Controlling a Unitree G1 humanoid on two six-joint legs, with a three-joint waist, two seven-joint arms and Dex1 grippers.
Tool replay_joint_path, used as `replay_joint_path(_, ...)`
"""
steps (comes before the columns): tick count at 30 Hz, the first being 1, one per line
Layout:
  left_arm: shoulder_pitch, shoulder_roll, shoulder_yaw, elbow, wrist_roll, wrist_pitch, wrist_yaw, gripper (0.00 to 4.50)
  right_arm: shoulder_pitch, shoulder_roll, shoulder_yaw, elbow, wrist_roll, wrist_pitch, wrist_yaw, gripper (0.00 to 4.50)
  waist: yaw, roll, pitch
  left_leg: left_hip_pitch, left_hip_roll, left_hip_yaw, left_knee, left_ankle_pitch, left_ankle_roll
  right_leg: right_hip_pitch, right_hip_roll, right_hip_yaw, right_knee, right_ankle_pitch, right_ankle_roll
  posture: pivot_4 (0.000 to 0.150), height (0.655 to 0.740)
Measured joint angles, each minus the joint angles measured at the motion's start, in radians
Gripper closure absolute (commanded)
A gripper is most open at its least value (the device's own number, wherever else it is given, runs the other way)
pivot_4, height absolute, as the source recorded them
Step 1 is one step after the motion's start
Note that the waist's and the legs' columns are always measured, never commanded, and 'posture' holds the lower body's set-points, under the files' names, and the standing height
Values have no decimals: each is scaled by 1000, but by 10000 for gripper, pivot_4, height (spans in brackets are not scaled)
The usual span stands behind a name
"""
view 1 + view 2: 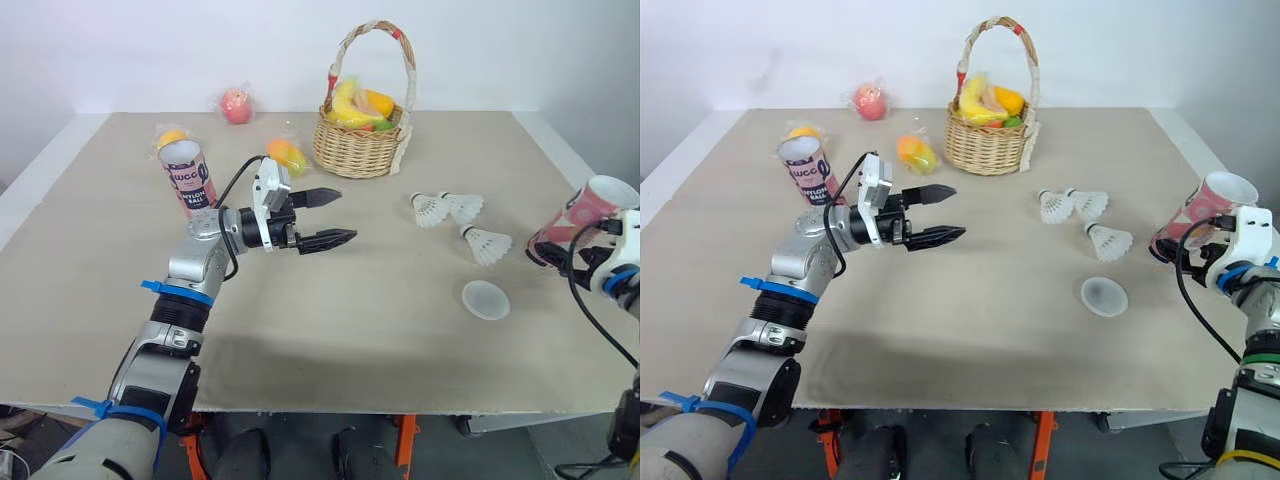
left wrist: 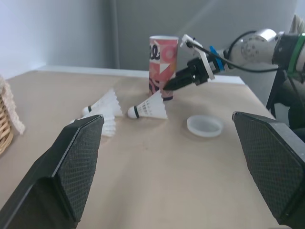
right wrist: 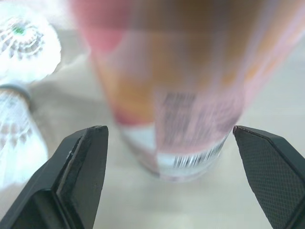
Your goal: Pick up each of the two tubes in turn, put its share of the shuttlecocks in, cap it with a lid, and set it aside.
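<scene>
Eye views: the pink tube (image 1: 590,215) stands open-mouthed at the right edge of the table (image 1: 330,340), with the right gripper (image 1: 555,255) at its foot. Three shuttlecocks (image 1: 462,220) lie near it, and one lid (image 1: 485,299) lies in front of them. The second tube (image 1: 188,175) stands far left. The left gripper (image 1: 345,215) hovers mid-table, jaws apart and empty. A basket (image 1: 362,150) sits at the back.

Left wrist view: we see the pink tube upright. The right gripper's tips are low on its wall, just beside the nearest shuttlecock.

Right wrist view: the jaws are wide apart, one on each side of the tube's lower body. We see no contact yet.

Handling, our judgement: the tube is light, thin-walled card, fairly stiff but crushable near the open rim, and its printed skin is smooth. We would grip mid-to-low on the body with modest force. The shuttlecocks are feather-light with fragile skirts, so we would take them by the cork end.
</scene>
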Motion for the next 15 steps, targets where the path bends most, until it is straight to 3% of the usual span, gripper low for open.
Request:
replay_joint_path(8,4,-3,11,-60,-15,29,3,0,165,-38,-38,-182,43,76,55,301,1,0,0,0,-1,0,0,0,0,1,0,1,0,0,2,1500,7393)
replay_joint_path(12,82,48,35,-166,-32,80,50,0,338,-58,-129,-411,124,146,140,301,-3,1,-1,0,-1,0,-1,0,0,0,0,3,0,-3,6,1500,7393)
replay_joint_path(15,204,101,66,-292,-34,139,143,0,448,-45,-151,-715,211,199,198,301,-14,2,-1,3,1,-1,-1,0,0,1,3,5,1,-4,7,1500,7393)
